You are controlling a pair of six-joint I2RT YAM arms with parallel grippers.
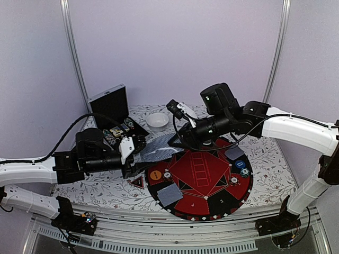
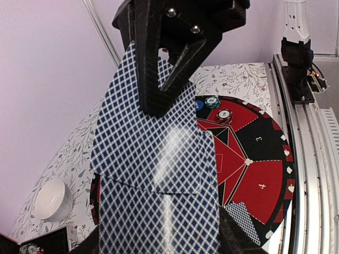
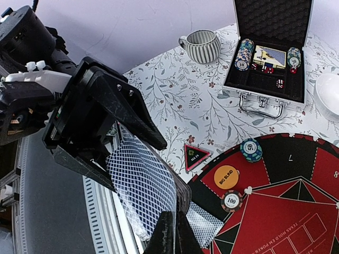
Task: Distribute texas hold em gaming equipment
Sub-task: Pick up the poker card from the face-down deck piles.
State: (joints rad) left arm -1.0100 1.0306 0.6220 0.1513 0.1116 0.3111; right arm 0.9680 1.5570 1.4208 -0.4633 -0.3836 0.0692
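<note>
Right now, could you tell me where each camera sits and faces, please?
Top external: above and behind, looking down on the mat; left arm, right arm show.
Left wrist: left arm, facing the right gripper across the cards; own fingers below.
Right wrist: right arm, facing the left gripper and case; own fingers below.
Wrist views share the cards.

Both arms reach inward, tips together: left gripper (image 3: 139,166) clamps the cards (image 1: 159,148), while right gripper (image 2: 160,98) is pinched closed on the top card (image 2: 132,153).

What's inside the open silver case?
The case holds two poker chip stacks, a card deck between them and small red pieces. What lies under the deck and stacks is covered.
</note>
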